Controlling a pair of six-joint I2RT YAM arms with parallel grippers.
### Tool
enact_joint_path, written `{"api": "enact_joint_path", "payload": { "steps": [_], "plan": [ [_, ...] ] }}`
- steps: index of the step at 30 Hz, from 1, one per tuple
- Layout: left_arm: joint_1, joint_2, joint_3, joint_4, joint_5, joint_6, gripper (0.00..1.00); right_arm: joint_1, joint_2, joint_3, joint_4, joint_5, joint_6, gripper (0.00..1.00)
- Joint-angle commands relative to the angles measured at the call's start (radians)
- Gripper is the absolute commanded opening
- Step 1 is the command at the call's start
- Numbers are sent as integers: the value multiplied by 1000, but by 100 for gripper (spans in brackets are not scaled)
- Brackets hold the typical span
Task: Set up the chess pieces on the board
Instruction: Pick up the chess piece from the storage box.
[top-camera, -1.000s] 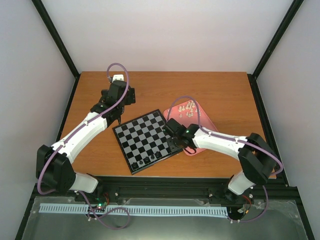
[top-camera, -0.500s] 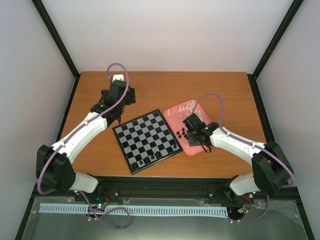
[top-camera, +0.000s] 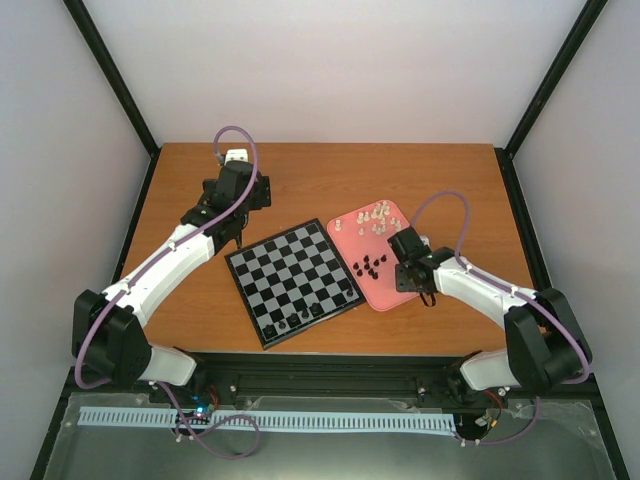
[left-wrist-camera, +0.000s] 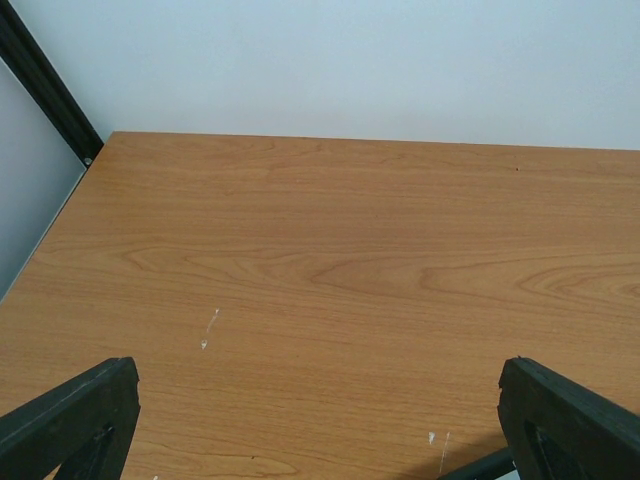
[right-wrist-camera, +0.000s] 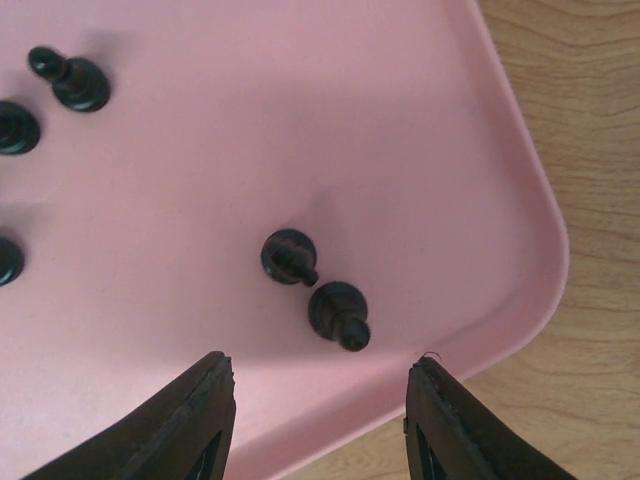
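The board (top-camera: 293, 280) lies at the table's centre with about six black chess pieces (top-camera: 298, 320) along its near edge. Right of it, a pink tray (top-camera: 345, 225) holds cream pieces (top-camera: 375, 214) at the back and black ones (top-camera: 369, 266) in the middle. My right gripper (top-camera: 412, 278) hangs over the tray's near right part. In the right wrist view it (right-wrist-camera: 315, 405) is open, with two black pawns (right-wrist-camera: 290, 257) (right-wrist-camera: 338, 315) just ahead of the fingertips and nothing held. My left gripper (top-camera: 238, 238) is off the board's back left corner, open (left-wrist-camera: 320, 430) over bare wood.
More black pieces (right-wrist-camera: 78, 82) stand at the upper left of the right wrist view. The tray's rounded rim (right-wrist-camera: 545, 300) curves close to the right finger, with wooden table (right-wrist-camera: 590, 120) beyond. Black frame posts (top-camera: 110, 85) flank the table.
My right gripper has moved right, from the board's right edge to above the tray's near right part, and its jaws have widened a little. The left arm has not moved.
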Motion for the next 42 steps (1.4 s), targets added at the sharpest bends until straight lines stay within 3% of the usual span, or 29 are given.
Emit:
{"api": "enact_joint_path", "payload": {
  "steps": [1, 8, 12, 26, 32, 37, 42],
  "plan": [
    [-9, 5, 43, 20, -3, 16, 100, -50, 9, -9, 48, 14, 2, 46],
    [-9, 13, 44, 21, -12, 19, 100, -90, 42, -8, 96, -38, -25, 38],
    [-9, 22, 48, 21, -20, 21, 100, -105, 60, -8, 111, -54, -35, 23],
    [-9, 28, 49, 19, -26, 23, 100, -114, 88, -8, 117, -66, -41, 18],
    [-9, 7, 38, 22, -32, 20, 100, -114, 89, -7, 117, -63, -38, 3],
    [-9, 4, 40, 21, -28, 19, 100, -109, 35, -1, 85, -60, -28, 3],
    [-9, 2, 43, 16, -33, 16, 100, 24, -52, 96, -14, -58, 5, 3]
  ]
}}
